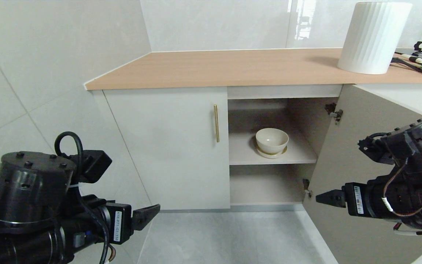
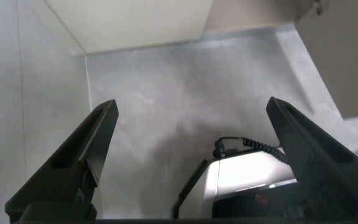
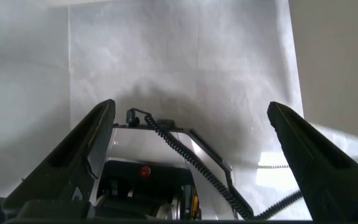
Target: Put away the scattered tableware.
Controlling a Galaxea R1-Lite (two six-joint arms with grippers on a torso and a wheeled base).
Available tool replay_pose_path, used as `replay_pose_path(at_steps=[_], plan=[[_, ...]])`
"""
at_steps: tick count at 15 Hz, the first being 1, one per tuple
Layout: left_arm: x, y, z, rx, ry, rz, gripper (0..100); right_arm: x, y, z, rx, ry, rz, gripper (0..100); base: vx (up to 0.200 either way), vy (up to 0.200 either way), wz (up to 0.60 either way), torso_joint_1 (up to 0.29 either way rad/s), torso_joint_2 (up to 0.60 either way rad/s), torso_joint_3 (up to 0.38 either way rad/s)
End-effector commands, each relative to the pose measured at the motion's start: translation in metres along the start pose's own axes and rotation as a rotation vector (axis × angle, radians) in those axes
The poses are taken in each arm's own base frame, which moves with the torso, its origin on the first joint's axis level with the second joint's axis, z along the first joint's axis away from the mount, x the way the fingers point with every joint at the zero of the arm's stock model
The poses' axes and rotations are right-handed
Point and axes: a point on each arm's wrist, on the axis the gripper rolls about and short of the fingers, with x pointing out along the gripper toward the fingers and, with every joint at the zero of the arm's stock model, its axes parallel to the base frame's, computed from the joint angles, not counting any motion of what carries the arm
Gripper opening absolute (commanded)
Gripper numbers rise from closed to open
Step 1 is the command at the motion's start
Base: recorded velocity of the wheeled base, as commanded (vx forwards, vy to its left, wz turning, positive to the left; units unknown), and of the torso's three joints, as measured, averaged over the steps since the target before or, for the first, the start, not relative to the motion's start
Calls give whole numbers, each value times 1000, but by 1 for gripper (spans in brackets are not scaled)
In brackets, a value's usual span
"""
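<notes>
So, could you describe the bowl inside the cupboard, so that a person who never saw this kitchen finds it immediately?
Under the wooden countertop, the right cupboard door stands open beside a closed door with a gold handle. On the upper shelf inside sits the cream bowl, upright on a small plate. Unlike the tall ribbed white container on the countertop, it is low and smooth.

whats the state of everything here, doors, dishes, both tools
left cabinet door: shut
right cabinet door: swung open
bowl: upright, sitting on a plate on the middle shelf
white ribbed container: upright on the counter
left tool: open, empty
right tool: open, empty
</notes>
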Motion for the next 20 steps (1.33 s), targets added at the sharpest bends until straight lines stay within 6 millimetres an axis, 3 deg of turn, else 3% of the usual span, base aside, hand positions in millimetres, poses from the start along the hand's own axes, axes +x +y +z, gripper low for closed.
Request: replay_pose_path(at_steps=[1,11,20], plan=[[0,0,0,0,1,0,100,0,0,0,0,-1,0,100,-200,0,0,-2,7,2],[1,0,-1,3,5,2,100,-3,-1,-2,-17,11,-3,100,0,-20,0,0,0,1],[1,0,-1,12,8,1,100,-57,-14,-7,-91,196,-96,100,0,-178,0,4,4,2]])
